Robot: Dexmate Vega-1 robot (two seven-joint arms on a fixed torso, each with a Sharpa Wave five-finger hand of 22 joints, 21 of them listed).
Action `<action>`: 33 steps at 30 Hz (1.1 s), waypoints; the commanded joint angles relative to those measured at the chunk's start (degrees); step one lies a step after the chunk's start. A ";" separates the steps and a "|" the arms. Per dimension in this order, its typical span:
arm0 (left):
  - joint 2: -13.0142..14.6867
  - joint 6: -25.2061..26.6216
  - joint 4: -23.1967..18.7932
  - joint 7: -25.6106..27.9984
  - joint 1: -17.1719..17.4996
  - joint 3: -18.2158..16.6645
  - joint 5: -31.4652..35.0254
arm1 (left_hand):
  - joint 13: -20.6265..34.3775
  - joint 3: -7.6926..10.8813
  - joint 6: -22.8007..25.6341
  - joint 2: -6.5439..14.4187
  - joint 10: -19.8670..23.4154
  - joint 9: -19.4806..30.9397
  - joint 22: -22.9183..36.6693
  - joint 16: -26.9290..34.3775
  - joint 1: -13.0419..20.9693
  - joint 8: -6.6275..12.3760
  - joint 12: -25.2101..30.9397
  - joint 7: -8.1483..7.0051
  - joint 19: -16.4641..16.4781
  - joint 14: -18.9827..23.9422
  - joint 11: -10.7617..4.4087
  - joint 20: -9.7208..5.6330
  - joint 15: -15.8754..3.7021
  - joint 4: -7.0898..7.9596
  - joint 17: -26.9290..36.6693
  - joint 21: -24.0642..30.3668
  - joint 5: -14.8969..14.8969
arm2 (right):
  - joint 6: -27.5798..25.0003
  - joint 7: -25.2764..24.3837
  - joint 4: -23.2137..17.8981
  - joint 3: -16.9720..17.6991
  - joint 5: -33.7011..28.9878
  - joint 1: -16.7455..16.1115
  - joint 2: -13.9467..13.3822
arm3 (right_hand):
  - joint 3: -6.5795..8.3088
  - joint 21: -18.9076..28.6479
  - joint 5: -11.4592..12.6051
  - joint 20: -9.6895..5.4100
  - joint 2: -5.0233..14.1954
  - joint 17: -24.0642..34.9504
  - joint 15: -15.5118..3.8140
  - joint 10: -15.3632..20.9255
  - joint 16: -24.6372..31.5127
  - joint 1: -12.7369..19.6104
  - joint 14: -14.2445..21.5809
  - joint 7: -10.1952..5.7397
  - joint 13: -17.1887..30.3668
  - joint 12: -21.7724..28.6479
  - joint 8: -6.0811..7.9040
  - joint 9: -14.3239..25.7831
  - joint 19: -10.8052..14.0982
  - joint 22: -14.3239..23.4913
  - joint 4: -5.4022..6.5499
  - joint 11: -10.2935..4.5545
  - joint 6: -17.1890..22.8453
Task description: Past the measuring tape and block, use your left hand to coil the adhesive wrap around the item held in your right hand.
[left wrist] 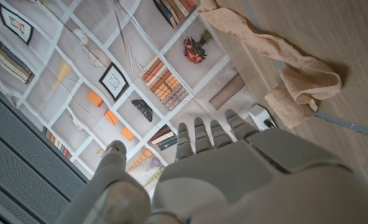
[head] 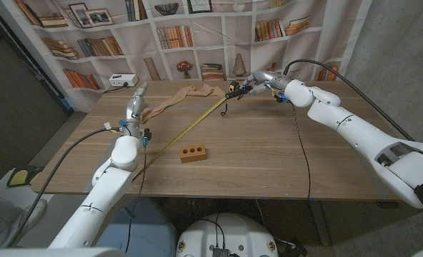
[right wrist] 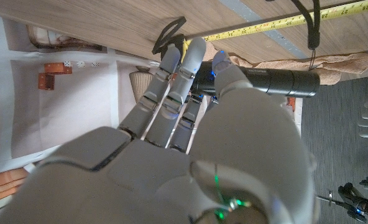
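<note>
wrap lies slack; flashlight under right fingers.

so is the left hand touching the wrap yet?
Apart. In the head view the left hand stands short of the tan wrap, though close beside its near end; the left wrist view shows the wrap beyond the fingertips.

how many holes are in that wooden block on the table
3, in a row along the top face of the block, which lies on the table near its front edge; other faces might hide more.
</note>
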 commanded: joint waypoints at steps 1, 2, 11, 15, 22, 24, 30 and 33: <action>0.32 1.49 0.34 0.04 -0.54 -0.80 0.34 | 0.12 0.52 -0.08 0.31 -0.52 0.12 0.07 -0.16 0.25 -0.19 -0.14 0.33 -0.03 -0.75 0.03 -0.34 -0.08 -0.24 0.17 -0.03 -0.01 | -0.18 -0.07 -0.54 0.01 0.00 -0.49 -0.18 | 1.96 0.66 0.55 -2.18 0.61 0.42 -2.58 17.13 -0.40 -0.28 0.56 4.54 4.37 5.94 0.19 0.01 -0.39 0.03 1.43 -0.93 5.46; 0.34 1.62 0.34 0.00 -0.54 -0.87 0.31 | 0.12 0.53 -0.09 0.31 -0.53 0.12 0.07 -0.16 0.26 -0.19 -0.15 0.32 -0.04 -0.77 0.06 -0.34 -0.09 -0.25 0.17 -0.03 -0.01 | -0.09 -0.04 -0.56 0.03 0.04 -0.49 -0.22 | 1.98 0.70 0.56 -2.11 0.62 0.44 -2.60 17.13 -0.44 -0.27 0.56 4.51 4.35 5.91 0.18 0.01 -0.43 0.02 1.42 -0.93 5.47; 0.38 2.92 1.01 0.79 -0.69 -1.09 1.44 | 0.13 0.60 -0.17 0.25 -0.70 0.12 0.06 -0.12 0.44 -0.20 -0.19 0.41 0.11 -0.95 0.05 -1.76 -0.09 -0.43 0.17 0.05 -0.08 | -0.72 0.01 -1.72 0.34 0.07 -1.02 -0.81 | 2.02 1.09 0.55 -2.10 0.54 0.64 -2.62 17.03 -0.66 -0.27 0.66 4.46 4.59 5.90 0.10 0.03 -0.58 -0.05 1.36 -1.04 5.53; 0.83 4.57 1.10 0.99 -1.12 -1.03 2.56 | 0.13 0.64 -0.22 0.22 -0.66 0.12 0.04 -0.12 0.55 -0.21 -0.17 0.48 0.14 -1.06 0.22 -2.00 -0.13 -0.53 0.16 0.05 -0.10 | -0.67 0.00 -1.81 0.33 0.07 -1.10 -0.90 | 2.07 1.24 0.55 -2.11 0.57 0.71 -2.61 17.08 -0.79 -0.26 0.64 4.40 4.64 5.89 0.05 0.04 -0.68 -0.08 1.36 -1.05 5.51; 1.32 5.91 0.59 0.89 -1.32 -0.95 4.06 | 0.13 0.74 -0.30 0.23 -0.97 0.11 0.02 -0.17 0.76 -0.22 -0.27 0.50 -0.06 -1.35 0.37 -1.87 -0.11 -0.70 0.15 -0.03 -0.11 | -0.68 -0.01 -1.99 0.35 0.13 -1.38 -1.07 | 2.11 1.57 0.54 -2.16 0.56 0.90 -2.59 17.21 -1.03 -0.31 0.67 4.41 4.49 5.74 -0.06 0.05 -0.93 -0.14 1.38 -0.96 5.49; 1.36 5.55 0.78 1.01 -1.38 -0.91 4.56 | 0.13 0.77 -0.35 0.24 -0.93 0.11 0.01 -0.17 0.84 -0.23 -0.25 0.52 -0.08 -1.39 0.36 -1.84 -0.10 -0.75 0.14 -0.04 -0.11 | -0.71 -0.04 -2.04 0.37 0.13 -1.45 -1.11 | 2.11 1.67 0.53 -2.17 0.51 0.98 -2.64 17.24 -1.07 -0.30 0.72 4.41 4.50 5.72 -0.08 0.06 -1.00 -0.16 1.35 -1.14 5.50; 1.46 7.20 0.75 0.89 -1.67 -0.92 5.43 | 0.14 0.91 -0.38 0.24 -0.96 0.11 0.00 -0.20 1.18 -0.21 -0.23 0.39 -0.66 -1.69 0.11 -0.61 -0.13 -1.01 0.13 -0.23 -0.13 | -0.60 -0.04 -1.81 0.29 0.11 -1.49 -1.13 | 2.15 1.86 0.52 -2.25 0.55 1.07 -2.59 17.27 -1.26 -0.37 0.70 4.35 4.50 5.65 -0.14 0.07 -1.20 -0.20 1.41 -1.31 5.48; 1.83 7.43 1.02 0.71 -1.86 -0.79 6.25 | 0.14 0.95 -0.26 0.23 -0.92 0.11 0.01 -0.22 1.30 -0.16 -0.20 0.21 -0.82 -1.88 0.09 -0.05 -0.16 -1.10 0.12 -0.26 -0.15 | -0.57 -0.09 -1.89 0.27 0.02 -1.51 -1.17 | 2.18 1.99 0.52 -2.25 0.57 1.15 -2.62 17.38 -1.33 -0.39 0.76 4.31 4.46 5.63 -0.17 0.08 -1.33 -0.23 1.41 -1.33 5.49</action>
